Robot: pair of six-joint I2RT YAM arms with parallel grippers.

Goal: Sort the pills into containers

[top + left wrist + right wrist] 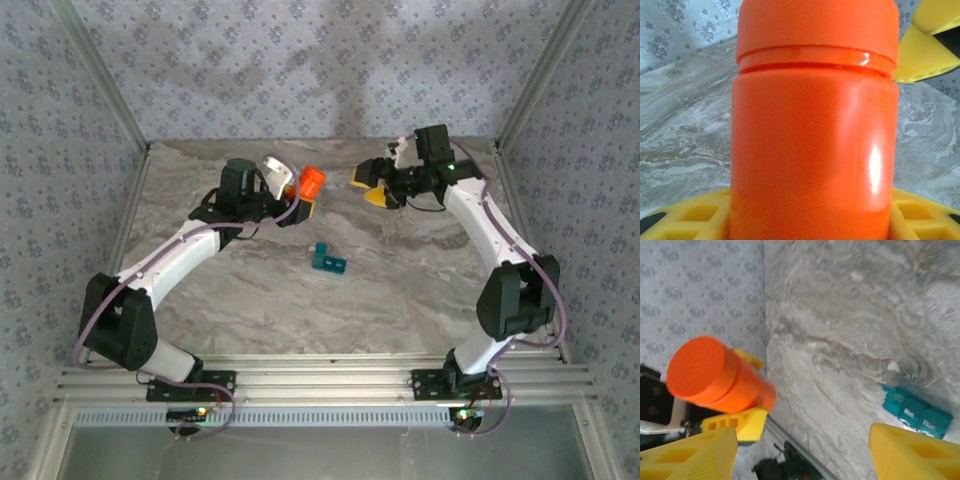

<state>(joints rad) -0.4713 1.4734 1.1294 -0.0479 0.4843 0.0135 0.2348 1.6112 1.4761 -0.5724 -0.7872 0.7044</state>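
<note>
While the left gripper (809,217) is closed around the base of the orange pill bottle (312,182), its yellow fingers (695,215) press against both sides of the bottle's body and hold it clear of the desk (400,300), tilted, with the capped end pointing toward the right arm. The cap is on, and a thin seam runs around the bottle just under it.

The right gripper (802,455) sits just beside the bottle at the far middle of the desk, facing its cap. Its jaws stand apart with nothing between them, and its yellow fingers (915,452) touch neither the bottle nor the desk. One of these fingers also shows past the bottle's shoulder in the left wrist view.

The teal pill box (328,261) lies flat on the marbled desk, near the middle and on the near side of both grippers, apart from each of them. From the right wrist it shows as a short row of compartments (917,412) with white lettering on the lids; whether every lid is shut I cannot tell. No loose pills can be made out on the desk at this sharpness.
</note>
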